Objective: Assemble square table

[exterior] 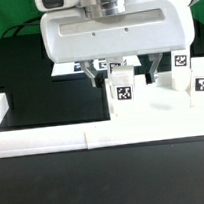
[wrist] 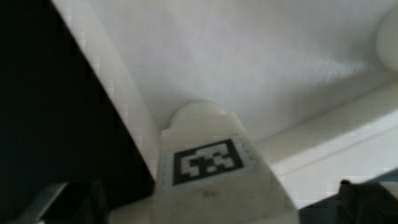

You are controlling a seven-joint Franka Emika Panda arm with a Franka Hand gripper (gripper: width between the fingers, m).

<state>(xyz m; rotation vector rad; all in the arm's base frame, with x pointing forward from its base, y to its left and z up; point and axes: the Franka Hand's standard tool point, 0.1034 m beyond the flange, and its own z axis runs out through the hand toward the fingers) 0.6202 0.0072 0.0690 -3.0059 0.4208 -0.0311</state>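
A white leg (exterior: pixel 122 92) with a black-and-white tag stands upright on the corner of the flat white tabletop (exterior: pixel 161 113), toward the exterior view's left. My gripper (exterior: pixel 126 72) hangs just above it, open. One finger (exterior: pixel 94 73) is on each side of the leg and neither touches it. In the wrist view the tagged leg (wrist: pixel 214 158) rises between the dark fingertips (wrist: pixel 365 196), with the tabletop (wrist: pixel 267 60) below it. Two more tagged legs (exterior: pixel 179 67) (exterior: pixel 202 81) stand at the exterior view's right.
A long low white border wall (exterior: pixel 43 137) runs across the black table (exterior: pixel 39 95). A thin white strip, probably the marker board (exterior: pixel 65 67), lies behind the gripper and is mostly hidden by it.
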